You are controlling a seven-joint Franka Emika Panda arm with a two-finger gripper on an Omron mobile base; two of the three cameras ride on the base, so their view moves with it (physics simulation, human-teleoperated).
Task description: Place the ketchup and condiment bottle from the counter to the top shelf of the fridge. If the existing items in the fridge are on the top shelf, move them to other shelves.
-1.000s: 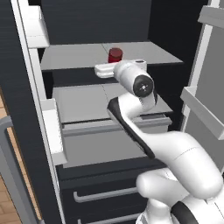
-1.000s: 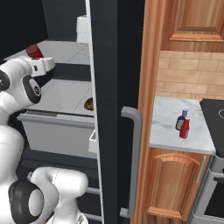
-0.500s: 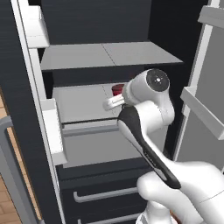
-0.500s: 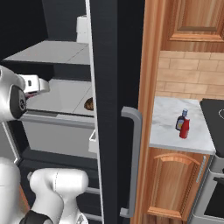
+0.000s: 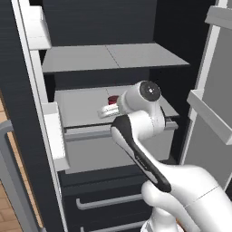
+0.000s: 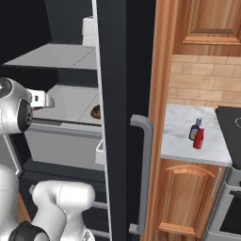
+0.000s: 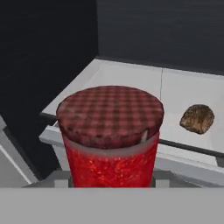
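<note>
**Gripper grasps the red can over the lower fridge shelf**

The gripper (image 5: 108,110) is clamped on the red can (image 7: 110,136), one of the existing items. In the hand view the can stands upright right in front of the camera, its checked red lid facing up and its glossy red body running down between the fingers, whose tips are hidden behind it. In the left base view a sliver of the can's red top shows just above the gripper, at the front part of the lower shelf (image 5: 81,106), the grey one with a centre seam. Whether the can rests on that shelf or hangs just over it cannot be told.

The small brown lumpy thing (image 7: 197,118) lies on the same lower shelf, off to one side of the can and apart from it; the right base view shows it near the shelf's edge beside the door.

Above, the top shelf (image 5: 113,56) of the fridge (image 6: 120,70) is a flat light-grey panel.

Well apart from the fridge, past its grey bar handle (image 6: 143,174), the bench (image 6: 181,141) carries the red ketchup bottle (image 6: 198,138) and the dark condiment bottle (image 6: 194,131), standing upright and touching or nearly so.
</note>
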